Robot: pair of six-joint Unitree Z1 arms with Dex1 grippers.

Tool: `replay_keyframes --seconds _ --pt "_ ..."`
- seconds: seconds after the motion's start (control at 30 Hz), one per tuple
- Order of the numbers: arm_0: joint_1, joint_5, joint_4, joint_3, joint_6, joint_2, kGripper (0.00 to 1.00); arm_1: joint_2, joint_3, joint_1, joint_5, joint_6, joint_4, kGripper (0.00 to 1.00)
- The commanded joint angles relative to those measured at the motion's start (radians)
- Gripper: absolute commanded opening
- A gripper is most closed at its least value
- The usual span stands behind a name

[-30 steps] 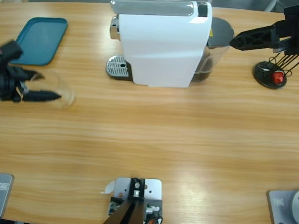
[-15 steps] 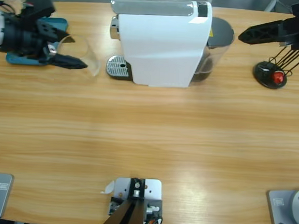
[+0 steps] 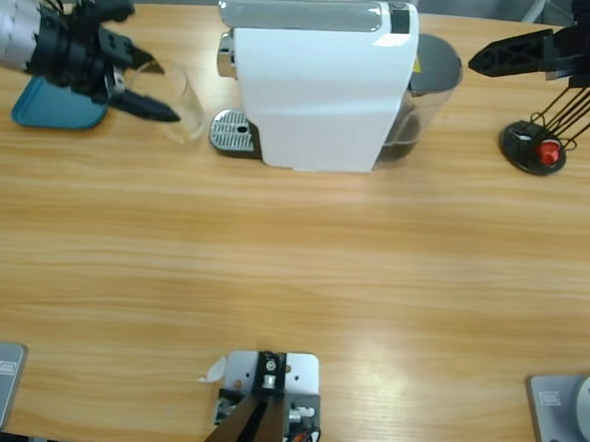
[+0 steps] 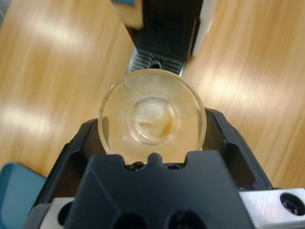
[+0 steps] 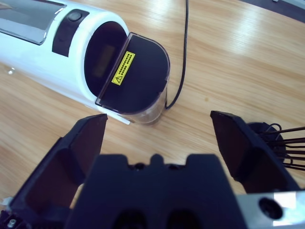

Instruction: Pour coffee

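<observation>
Your left gripper (image 4: 151, 143) clamps a clear glass tumbler (image 4: 151, 112) near the coffee machine's drip tray (image 3: 232, 133); your right gripper (image 5: 157, 138) gapes wide, empty.

Clear glass tumbler (image 4: 151, 112), glossy white plastic machine (image 3: 321, 87), smooth varnished wooden table (image 3: 292, 271).

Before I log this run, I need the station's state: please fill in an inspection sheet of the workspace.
Surface: wooden table, no spills seen.
Job's things: clear glass beside the drip grate of the white coffee machine; no coffee seen in it.
Clutter: teal tray; black capsule stand holding a red capsule.
Grippers: left gripper shut on the glass; right gripper open, empty, beside the machine's tank.
Cables: black cable behind the machine.
Surroundings: grey floor beyond the table.
</observation>
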Motion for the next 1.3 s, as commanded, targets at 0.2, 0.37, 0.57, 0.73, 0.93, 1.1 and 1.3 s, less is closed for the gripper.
replay_keyframes --seconds 0.2,0.37,0.57,0.73,0.93,1.1,1.3 --pt "0.018 -0.059 0.135 -0.129 0.129 0.170 0.476 0.056 0.030 -0.015 0.011 -0.028 -0.013 0.987" --pt "0.018 -0.038 0.151 -0.162 0.146 0.206 0.476 0.067 0.028 -0.015 0.011 -0.029 -0.019 0.987" --pt "0.011 -0.038 0.175 -0.214 0.161 0.261 0.476 0.081 0.030 -0.023 0.013 -0.035 -0.033 0.988" --pt "0.007 -0.048 0.177 -0.230 0.145 0.274 0.508 0.087 0.035 -0.023 0.013 -0.035 -0.042 0.987" --pt "-0.014 -0.058 0.177 -0.252 0.133 0.292 0.508 0.098 0.036 -0.023 0.017 -0.035 -0.045 0.987" --pt "-0.017 -0.057 0.177 -0.267 0.129 0.308 0.504 0.102 0.036 -0.023 0.017 -0.034 -0.048 0.987" --pt "-0.032 -0.051 0.184 -0.293 0.127 0.329 0.503 0.105 0.037 -0.023 0.020 -0.034 -0.053 0.987"
